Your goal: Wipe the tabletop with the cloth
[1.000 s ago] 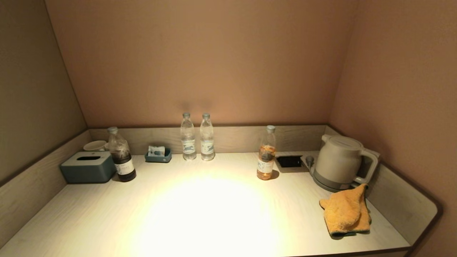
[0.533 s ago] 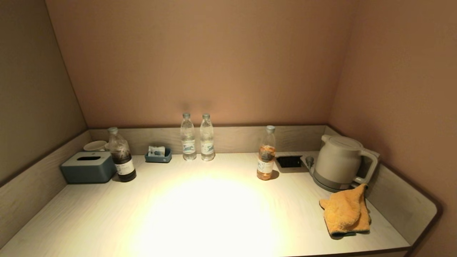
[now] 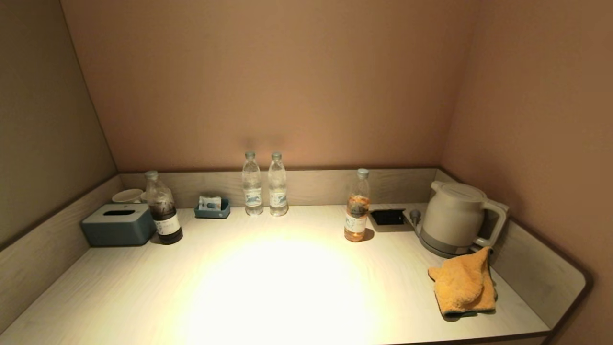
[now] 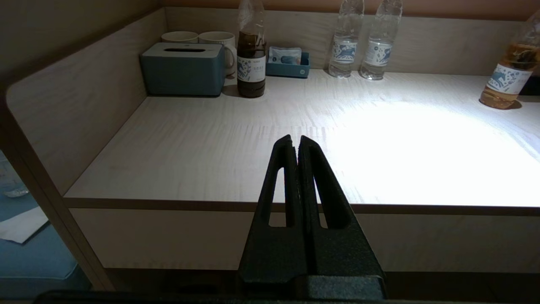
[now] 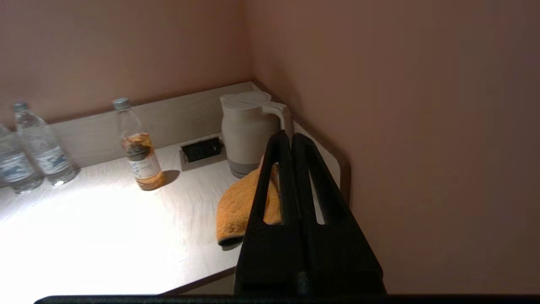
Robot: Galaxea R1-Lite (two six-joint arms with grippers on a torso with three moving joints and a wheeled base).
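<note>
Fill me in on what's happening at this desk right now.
Nothing is being handled yet. The cloth lies crumpled on the tabletop near its right end, just in front of the kettle, with one corner reaching up toward the kettle's handle. The right end effector is shut and held back from the table edge, pointed toward the cloth. The left end effector is shut too, parked off the front edge. No wiping has begun.

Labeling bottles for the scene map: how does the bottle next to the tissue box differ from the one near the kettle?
The dark bottle holds near-black liquid; the amber bottle holds pale orange liquid. The dark one is wider and stands against the tissue box; the amber one is slimmer and stands alone. Both are upright, capped, part-filled and white-labelled.
</note>
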